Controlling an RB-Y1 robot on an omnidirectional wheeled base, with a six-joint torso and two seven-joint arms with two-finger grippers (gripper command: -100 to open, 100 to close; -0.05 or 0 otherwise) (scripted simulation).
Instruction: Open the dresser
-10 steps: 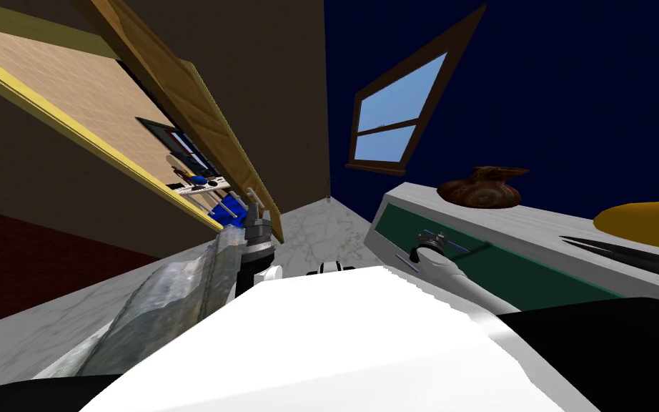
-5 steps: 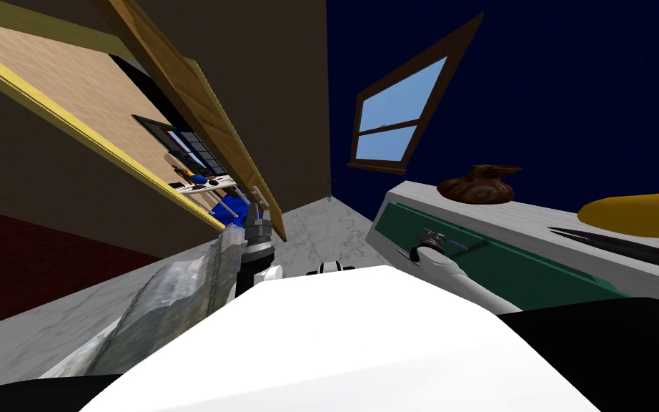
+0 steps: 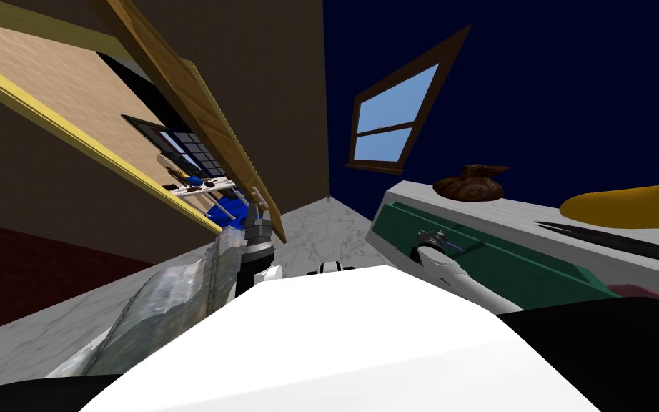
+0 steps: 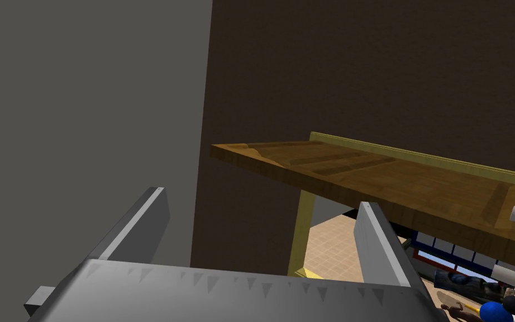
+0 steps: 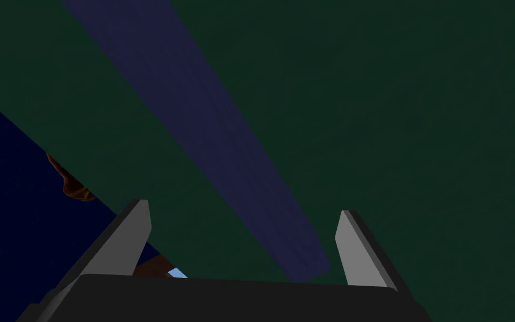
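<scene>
Dresser (image 3: pixel 507 261): green front, grey top, dark blue handle (image 5: pixel 223 145). Right gripper (image 5: pixel 242 207) is held open at handle; left gripper (image 4: pixel 262 197) is open too.

Head view rolled downward, right wrist view apparently close against dresser (image 3: pixel 514 263)

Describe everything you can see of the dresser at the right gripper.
The dresser has a light grey top and frame and a dark green front with a slim blue bar handle. The right gripper is at it, open fingers either side of the bar, not pressing it. A brown lumpy object, a yellow shape and a dark slim item lie on top.
</scene>
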